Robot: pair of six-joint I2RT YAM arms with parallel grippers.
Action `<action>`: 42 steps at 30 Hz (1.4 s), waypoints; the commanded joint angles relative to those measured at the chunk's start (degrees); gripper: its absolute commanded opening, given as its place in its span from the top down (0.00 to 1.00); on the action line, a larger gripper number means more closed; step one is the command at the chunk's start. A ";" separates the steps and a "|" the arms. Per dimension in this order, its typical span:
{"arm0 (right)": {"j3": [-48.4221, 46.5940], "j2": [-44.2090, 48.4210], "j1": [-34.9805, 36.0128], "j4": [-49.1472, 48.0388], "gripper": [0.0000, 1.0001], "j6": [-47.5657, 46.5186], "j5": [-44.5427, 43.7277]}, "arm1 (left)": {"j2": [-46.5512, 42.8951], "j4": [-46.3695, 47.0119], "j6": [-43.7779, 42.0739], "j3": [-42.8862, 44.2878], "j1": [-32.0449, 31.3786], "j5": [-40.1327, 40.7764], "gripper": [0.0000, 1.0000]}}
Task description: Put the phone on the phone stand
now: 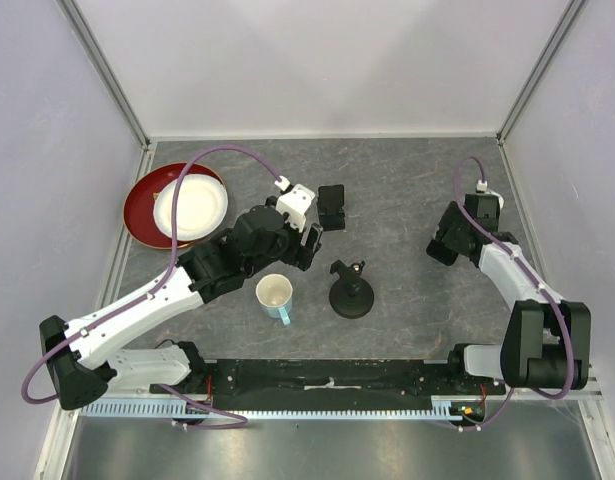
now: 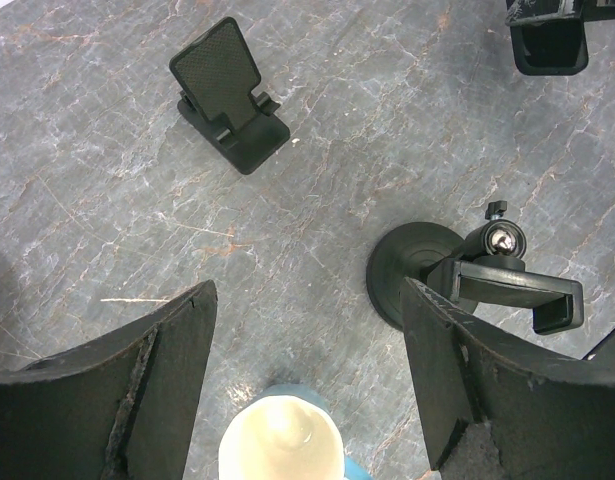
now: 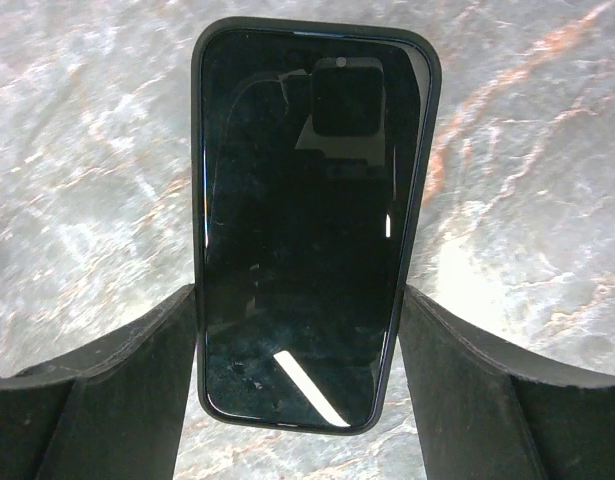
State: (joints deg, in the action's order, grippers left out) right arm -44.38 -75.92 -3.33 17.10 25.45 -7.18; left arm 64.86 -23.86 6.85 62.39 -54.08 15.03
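The black phone (image 3: 307, 200) lies screen-up between my right gripper's (image 3: 299, 290) fingers, which press on both its long edges; the marbled table shows beneath it. In the top view this gripper (image 1: 442, 246) is at the right side of the table. The black folding phone stand (image 1: 331, 206) stands at the table's middle back, and it also shows in the left wrist view (image 2: 230, 95). My left gripper (image 2: 309, 292) is open and empty, and in the top view (image 1: 309, 246) it hovers just in front of the stand.
A cream and blue cup (image 1: 275, 296) stands just below my left gripper (image 2: 282, 440). A black round-base clamp mount (image 1: 351, 292) stands to its right (image 2: 457, 270). A red plate (image 1: 142, 210) holding a white plate (image 1: 190, 209) sits at the back left.
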 commanded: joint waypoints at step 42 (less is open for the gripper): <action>-16.35 21.17 55.61 -3.30 1.00 -1.90 -8.55 | 13.54 14.98 36.04 15.83 16.38 -48.25 0.27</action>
State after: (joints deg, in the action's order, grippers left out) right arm -56.71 -54.46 47.97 18.79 22.85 -10.55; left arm 79.20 -10.22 41.12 76.05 -37.06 -32.67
